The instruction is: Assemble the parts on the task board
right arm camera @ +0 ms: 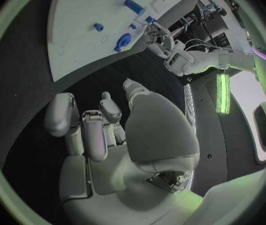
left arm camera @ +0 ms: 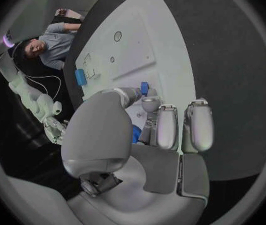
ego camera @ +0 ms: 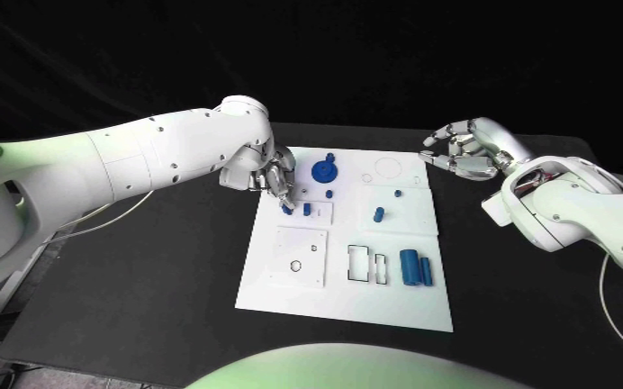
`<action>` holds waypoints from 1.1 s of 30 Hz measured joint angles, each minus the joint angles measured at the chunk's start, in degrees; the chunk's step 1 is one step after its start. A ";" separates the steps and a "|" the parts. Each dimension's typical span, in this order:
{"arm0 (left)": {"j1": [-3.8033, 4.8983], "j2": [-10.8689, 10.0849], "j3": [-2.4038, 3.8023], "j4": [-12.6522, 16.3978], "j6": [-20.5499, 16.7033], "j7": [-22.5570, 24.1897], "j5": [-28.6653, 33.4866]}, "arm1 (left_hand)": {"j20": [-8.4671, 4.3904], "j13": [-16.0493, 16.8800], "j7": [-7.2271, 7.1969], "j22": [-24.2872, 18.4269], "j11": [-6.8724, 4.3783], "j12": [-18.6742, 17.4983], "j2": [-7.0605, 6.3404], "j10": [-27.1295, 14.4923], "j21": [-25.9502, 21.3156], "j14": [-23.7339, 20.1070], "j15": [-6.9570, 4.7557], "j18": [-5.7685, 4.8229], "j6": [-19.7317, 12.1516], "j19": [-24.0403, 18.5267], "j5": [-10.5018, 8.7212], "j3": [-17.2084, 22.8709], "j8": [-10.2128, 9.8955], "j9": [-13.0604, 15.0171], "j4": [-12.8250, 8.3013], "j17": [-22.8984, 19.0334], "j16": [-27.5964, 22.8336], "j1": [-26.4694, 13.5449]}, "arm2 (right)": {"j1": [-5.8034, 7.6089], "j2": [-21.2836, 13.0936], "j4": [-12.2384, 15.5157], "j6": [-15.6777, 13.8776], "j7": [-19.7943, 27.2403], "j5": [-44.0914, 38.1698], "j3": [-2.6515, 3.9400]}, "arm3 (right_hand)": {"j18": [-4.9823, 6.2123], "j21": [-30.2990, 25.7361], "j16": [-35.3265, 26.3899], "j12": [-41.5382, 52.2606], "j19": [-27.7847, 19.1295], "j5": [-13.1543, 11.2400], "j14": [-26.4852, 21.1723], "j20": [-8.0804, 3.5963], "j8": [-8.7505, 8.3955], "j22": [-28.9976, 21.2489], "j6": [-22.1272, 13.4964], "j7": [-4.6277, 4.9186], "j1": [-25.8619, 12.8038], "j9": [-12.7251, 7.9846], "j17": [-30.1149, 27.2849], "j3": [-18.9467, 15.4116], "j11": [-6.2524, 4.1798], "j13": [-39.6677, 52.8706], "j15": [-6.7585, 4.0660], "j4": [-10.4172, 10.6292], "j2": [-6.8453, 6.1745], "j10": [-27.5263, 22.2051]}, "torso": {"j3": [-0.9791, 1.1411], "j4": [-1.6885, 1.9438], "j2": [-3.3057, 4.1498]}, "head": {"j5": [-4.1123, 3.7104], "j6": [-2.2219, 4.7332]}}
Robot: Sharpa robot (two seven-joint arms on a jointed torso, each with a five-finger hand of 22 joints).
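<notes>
Seating of a small peg at the board's upper left

Bench (ego camera: 156, 263) and task board (ego camera: 390, 303) are taken first: the black bench carries the white task board at its middle, and the blue parts lie on the board. A round blue disc (ego camera: 325, 172) sits near the far edge, two blue cylinders (ego camera: 416, 267) lie side by side near the right edge, and a short piece (ego camera: 378, 214) rests at mid-board.

The left hand (ego camera: 266, 176) is lowered over the board's upper-left panel, its fingertips (ego camera: 282, 198) drawn together on a small blue peg (ego camera: 288, 210); the peg is pinched between them. The right hand (ego camera: 464, 152) is held over the bench beside the board's far right corner, fingers loosely curled, nothing in them.

The step is judged to be the seating of that peg. It is best kept upright, lowered straight, and released only once seated.

No brand, label or legible writing is seen.
</notes>
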 measured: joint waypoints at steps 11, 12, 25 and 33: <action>-0.23 -1.74 0.07 0.99 -0.66 0.00 1.86 | 0.00 0.24 -0.19 0.00 0.00 0.08 0.05 0.00 0.05 0.00 0.00 0.00 0.20 0.00 -0.12 0.00 0.08 0.20 0.00 0.00 0.00 0.05 | -0.03 -0.15 -0.01 0.00 0.03 0.00 0.00 | 0.00 0.00 0.00 0.00 0.00 0.00 0.00 0.00 0.00 0.00 0.00 0.00 0.00 0.00 0.05 0.00 0.00 0.00 0.00 0.00 0.00 0.00 | -0.04 -0.04 0.02 | -0.12 0.02; -0.25 -1.96 0.12 1.16 -0.80 0.00 2.14 | 0.00 0.31 -0.19 0.00 0.11 0.23 0.05 0.11 0.27 0.00 0.00 0.00 0.20 0.00 -0.11 0.00 0.08 0.20 0.00 0.00 0.00 0.05 | -0.03 -0.16 -0.01 0.00 0.03 0.00 0.00 | 0.00 0.00 0.00 0.00 0.00 0.00 0.00 0.00 0.00 0.00 0.00 0.00 0.00 -0.01 0.05 0.00 0.00 0.00 0.00 0.00 0.00 0.00 | -0.03 -0.04 0.03 | -0.12 0.01; -0.33 -6.00 0.80 5.52 -4.90 -0.03 5.98 | 0.20 1.18 -0.39 -0.01 -0.02 0.90 0.04 0.84 0.29 0.00 0.00 -0.01 0.43 0.20 0.22 0.00 0.07 0.27 0.00 0.00 0.00 0.04 | -0.05 -0.25 -0.05 -0.03 0.06 0.00 0.00 | 0.00 0.00 0.00 0.00 0.00 0.00 0.00 0.00 0.00 0.00 0.00 0.00 0.00 -0.01 0.04 0.00 0.00 0.00 0.01 0.00 0.00 0.00 | -0.02 0.02 -0.01 | -0.32 -0.19; -0.45 -7.42 0.88 7.91 -8.13 -0.01 7.08 | 0.19 1.24 -0.39 -0.01 -0.01 0.93 0.04 0.83 0.28 0.00 0.00 -0.01 0.43 0.21 0.22 0.00 0.06 0.59 0.00 0.00 0.00 0.04 | -0.07 -0.27 -0.10 -0.05 0.07 0.00 0.00 | 0.00 0.01 0.00 0.00 0.00 0.00 0.00 0.00 0.00 0.00 0.00 0.00 0.00 -0.01 0.04 0.00 0.00 0.00 0.00 0.00 0.00 0.00 | -0.03 0.09 -0.05 | -0.34 -0.07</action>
